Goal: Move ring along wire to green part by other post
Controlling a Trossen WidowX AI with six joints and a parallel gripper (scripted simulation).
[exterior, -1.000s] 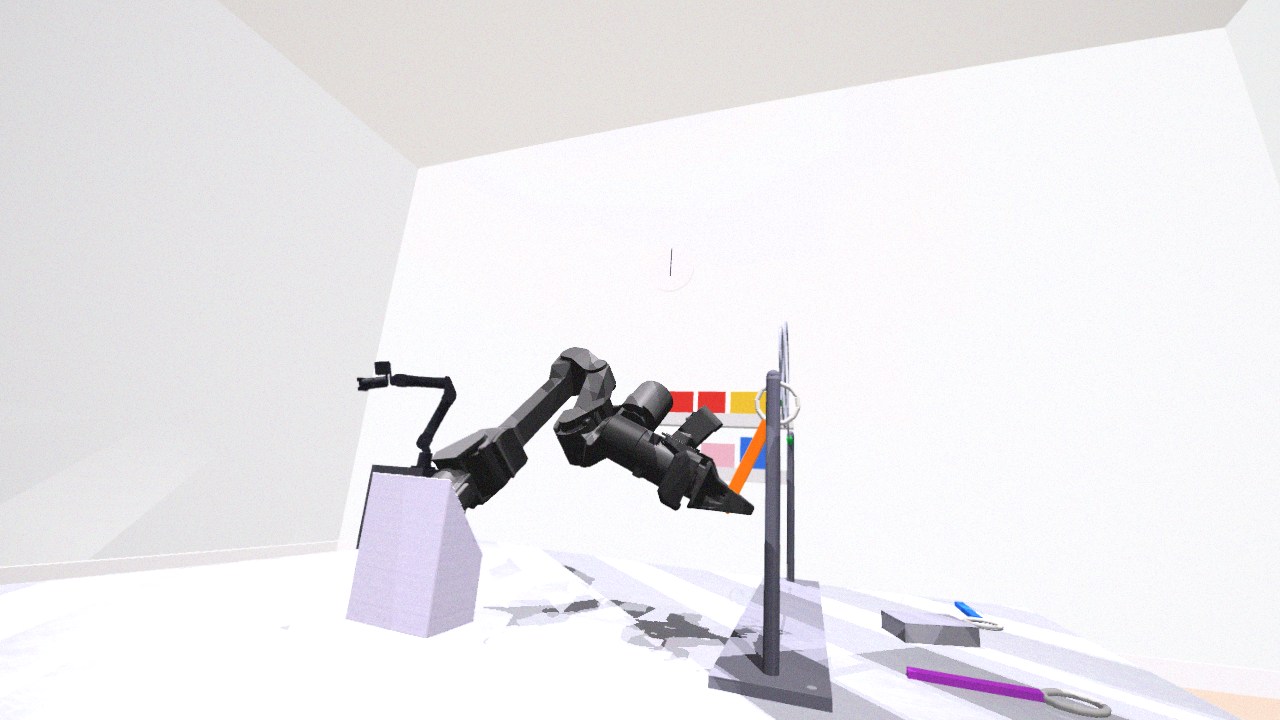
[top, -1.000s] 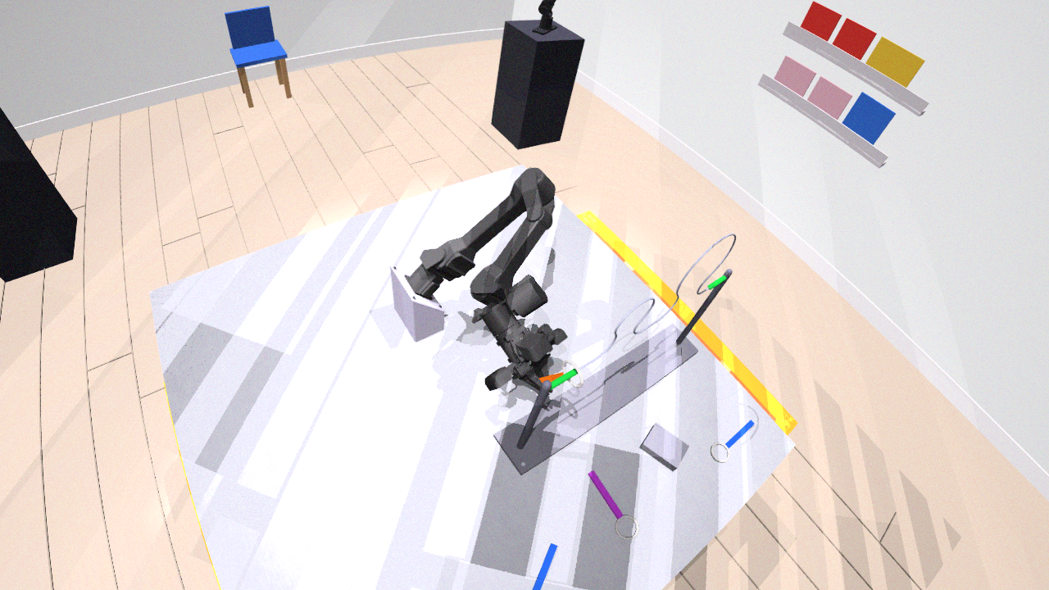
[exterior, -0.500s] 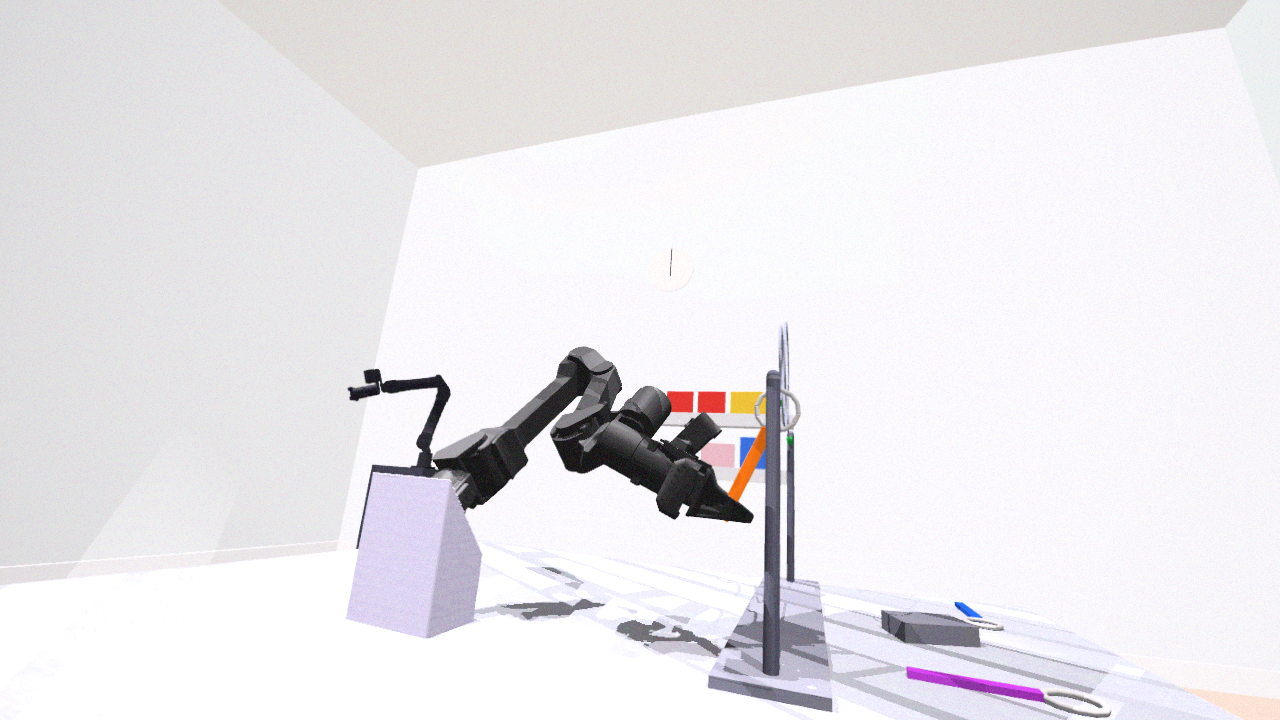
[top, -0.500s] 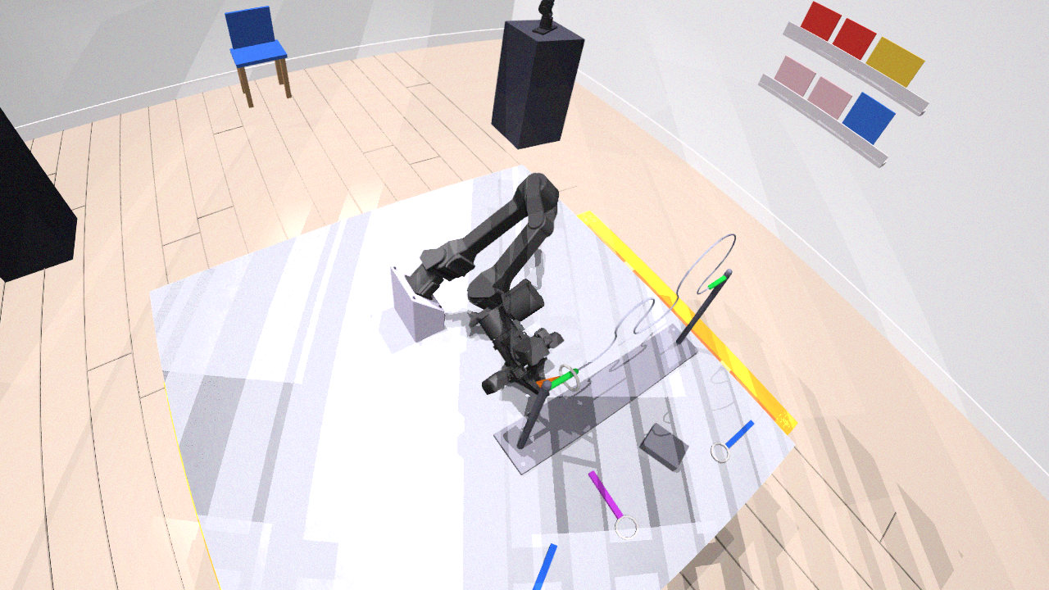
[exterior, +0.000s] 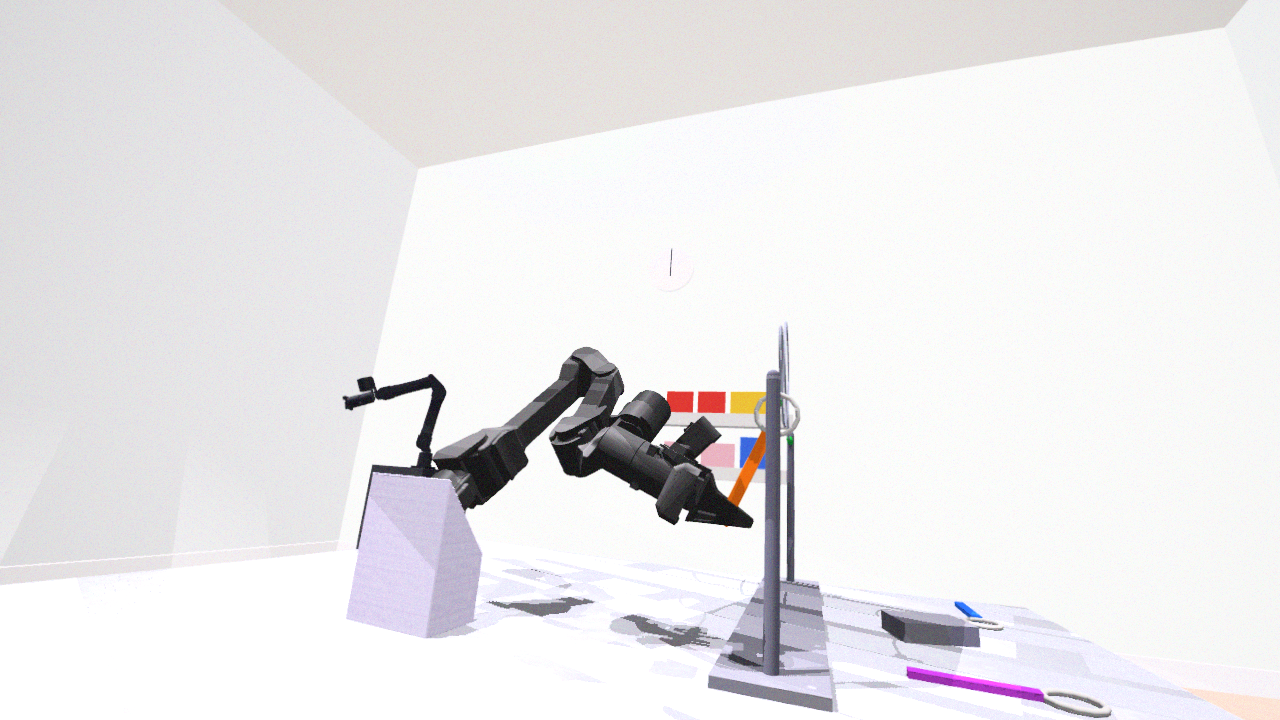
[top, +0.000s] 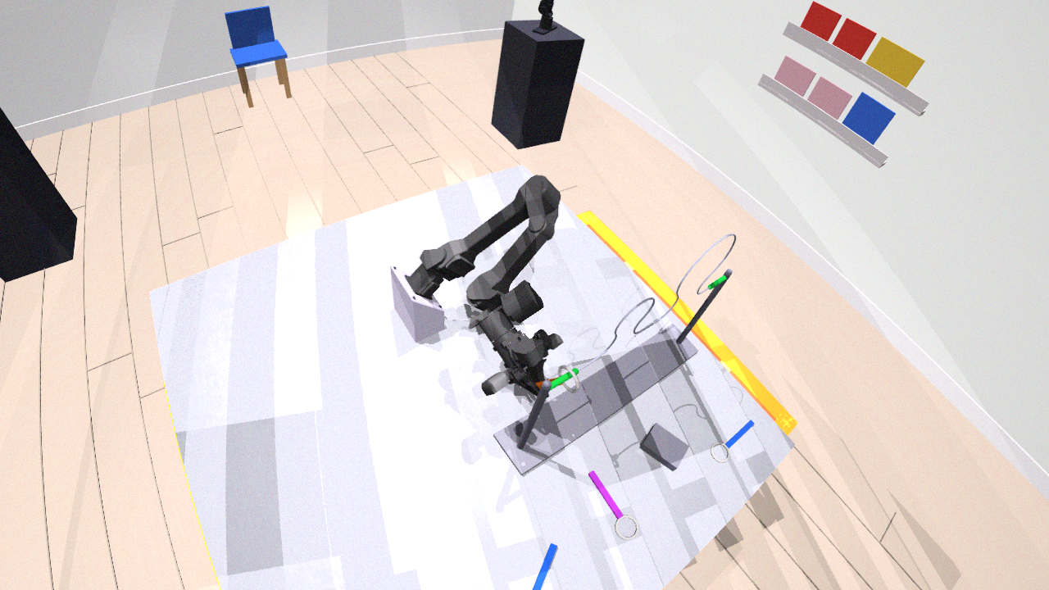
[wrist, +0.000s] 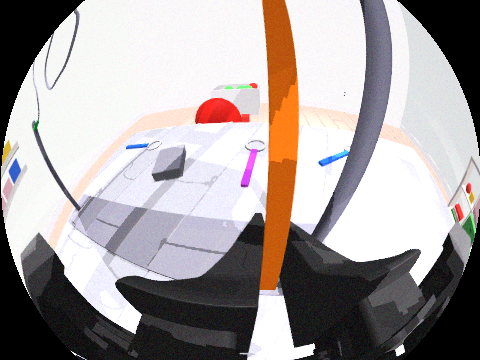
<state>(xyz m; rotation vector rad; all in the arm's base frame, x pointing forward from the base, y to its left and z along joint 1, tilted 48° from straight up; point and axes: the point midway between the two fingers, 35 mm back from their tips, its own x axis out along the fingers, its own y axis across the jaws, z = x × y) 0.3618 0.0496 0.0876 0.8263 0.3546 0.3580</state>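
My gripper (exterior: 741,514) (wrist: 266,219) is shut on the orange handle (top: 541,383) (exterior: 748,467) (wrist: 282,125), low on it. The handle slants up to the pale ring (top: 578,383) (exterior: 797,416), which in the top view is around the inner end of the green part (top: 560,380) by the near post (top: 533,415) (exterior: 772,537) (wrist: 377,65). Contact between ring and green cannot be told. The thin grey wire (wrist: 77,22) curves away to the other green part (top: 717,281) (exterior: 791,439) (wrist: 35,126) at the far post (top: 704,308) (exterior: 791,519) (wrist: 55,167). The ring is out of the wrist view.
Both posts stand on a grey base plate (top: 524,466). Beyond it lie a grey block (top: 664,446) (exterior: 930,628) (wrist: 170,162), a magenta-handled ring (top: 606,494) (exterior: 975,684) (wrist: 249,169) and blue-handled rings, one with its handle (top: 739,433) (exterior: 967,610) (wrist: 137,146) past the block.
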